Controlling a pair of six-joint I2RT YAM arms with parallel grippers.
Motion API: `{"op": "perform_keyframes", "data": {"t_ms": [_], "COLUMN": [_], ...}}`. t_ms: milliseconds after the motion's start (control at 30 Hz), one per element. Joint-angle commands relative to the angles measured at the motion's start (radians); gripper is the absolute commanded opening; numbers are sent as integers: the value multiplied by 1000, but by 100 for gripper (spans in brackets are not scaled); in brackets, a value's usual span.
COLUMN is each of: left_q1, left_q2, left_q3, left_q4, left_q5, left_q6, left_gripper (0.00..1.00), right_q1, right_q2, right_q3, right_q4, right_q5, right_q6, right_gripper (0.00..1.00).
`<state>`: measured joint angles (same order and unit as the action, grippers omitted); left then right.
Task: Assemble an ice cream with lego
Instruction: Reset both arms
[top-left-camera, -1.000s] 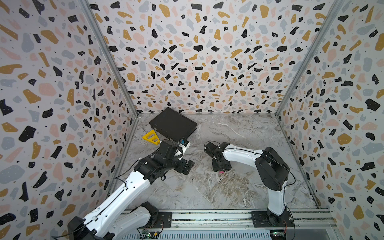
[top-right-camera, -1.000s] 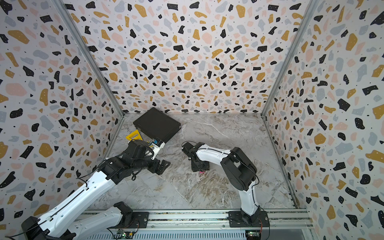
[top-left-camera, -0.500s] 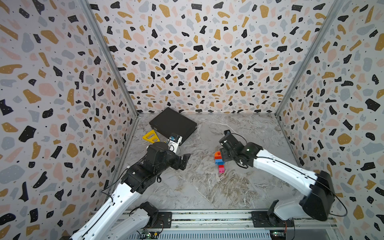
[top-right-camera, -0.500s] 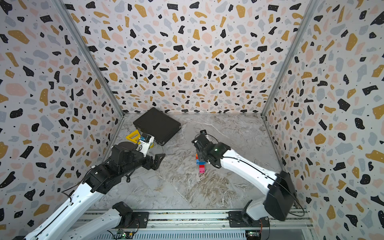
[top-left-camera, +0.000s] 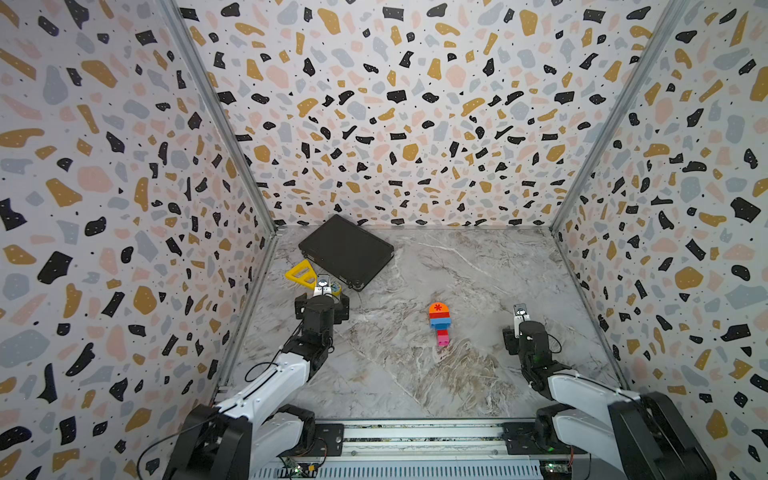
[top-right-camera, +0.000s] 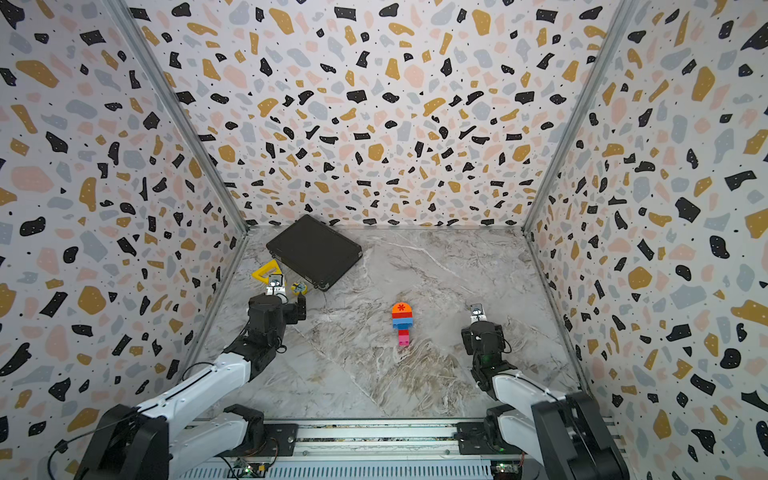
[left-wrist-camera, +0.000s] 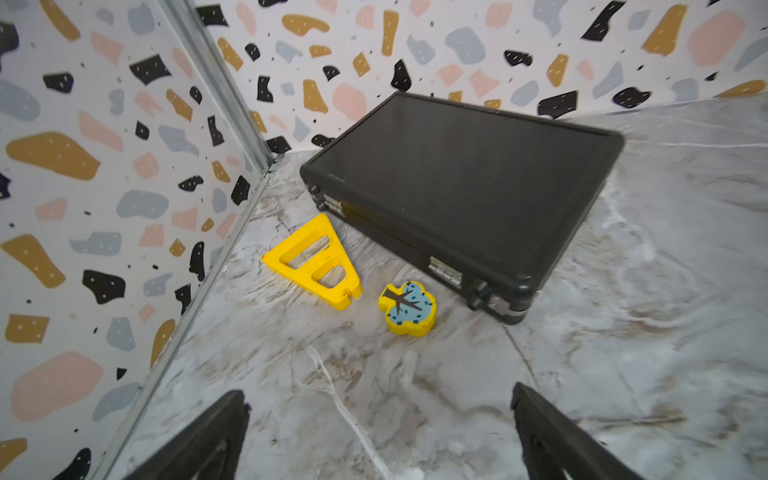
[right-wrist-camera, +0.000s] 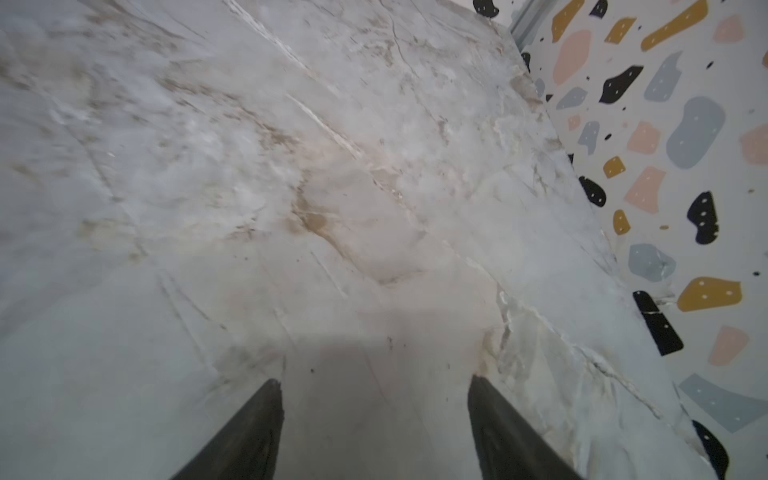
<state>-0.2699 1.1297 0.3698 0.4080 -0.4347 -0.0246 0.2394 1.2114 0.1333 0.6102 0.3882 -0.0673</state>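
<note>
The ice cream (top-left-camera: 439, 324) lies flat on the marble surface (top-left-camera: 478, 266), roughly midway between the two arms and touched by neither. Its orange dome points toward the back wall and its pink stem end toward the robot's base (red and blue layers in between).

The left arm (top-left-camera: 316, 328) reaches toward the left rear corner. The left jaws are spread wide with nothing between them, near a yellow frame (left-wrist-camera: 313, 259) and a small yellow piece (left-wrist-camera: 408, 308). Both sit just beside a black case (left-wrist-camera: 461, 183).

The right arm (top-left-camera: 534, 349) sits well to the right of the ice cream. The right jaws are parted over bare surface, grasping nothing.
</note>
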Motion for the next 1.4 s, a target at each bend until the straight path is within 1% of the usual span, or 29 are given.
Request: {"op": "perform_keyframes", "data": {"t_ms": [0,33,67,100,133,167,200,233,267,300,333,367,400,433,467,500,533,567,600,633,667,700,733,800,900,1000,1267,1333,1367], "left_q1": [43,61,67,68,71,81,90,90,90,93,100,104,102,100,119,128,144,161,163,186,226,258,261,261,259,259,258,258,258], "left_q2": [3,25,51,70,73,66,62,63,61,55,67,96,130,107,111,166,260,352,367,285,259,309,332,270,303,284,301,301,299], "left_q3": [12,10,17,29,42,46,46,46,45,41,12,-31,-75,-78,-84,-103,-127,-142,-130,-77,-17,-32,-71,-36,-58,-43,-43,-44,-45], "left_q4": [193,232,240,215,188,165,158,161,159,132,161,227,371,318,326,413,546,712,722,472,308,437,547,374,472,409,433,434,434], "left_q5": [88,121,112,96,76,104,138,134,127,131,148,155,116,176,241,254,272,264,223,254,333,386,387,339,344,347,347,347,348], "left_q6": [63,86,109,139,137,132,135,130,125,105,80,62,82,90,95,100,95,91,78,41,15,7,9,-17,-6,-8,-1,-1,-1], "left_gripper": [100,99,100,100,100,100,99,99,100,100,99,99,98,100,100,100,99,100,100,99,100,99,100,100,99,99,99,99,99], "right_q1": [-25,-40,-47,-66,-120,-154,-164,-169,-179,-201,-248,-264,-264,-264,-264,-264,-264,-265,-264,-265,-265,-265,-264,-264,-265,-265,-264,-263,-255], "right_q2": [144,230,299,331,351,364,335,286,287,318,305,292,311,309,294,302,312,299,297,310,306,297,301,300,302,303,301,287,238], "right_q3": [49,55,48,20,10,26,53,108,167,214,229,238,223,220,230,228,219,225,228,220,221,225,223,221,220,219,218,184,147], "right_q4": [443,524,631,725,738,738,651,470,344,298,256,208,270,279,231,246,286,255,238,275,272,246,255,262,268,269,269,325,361], "right_q5": [-44,-50,-18,4,-48,-80,-95,-118,-168,-240,-305,-329,-332,-331,-328,-330,-331,-330,-329,-331,-331,-328,-328,-330,-330,-331,-333,-367,-355], "right_q6": [-61,-63,-64,-27,34,57,71,79,75,69,107,119,116,116,118,117,116,118,118,116,117,118,117,116,116,116,115,103,94], "right_gripper": [73,73,73,75,75,75,75,75,74,74,74,75,75,75,75,76,77,77,78,98,100,100,100,100,100,100,100,100,100]}}
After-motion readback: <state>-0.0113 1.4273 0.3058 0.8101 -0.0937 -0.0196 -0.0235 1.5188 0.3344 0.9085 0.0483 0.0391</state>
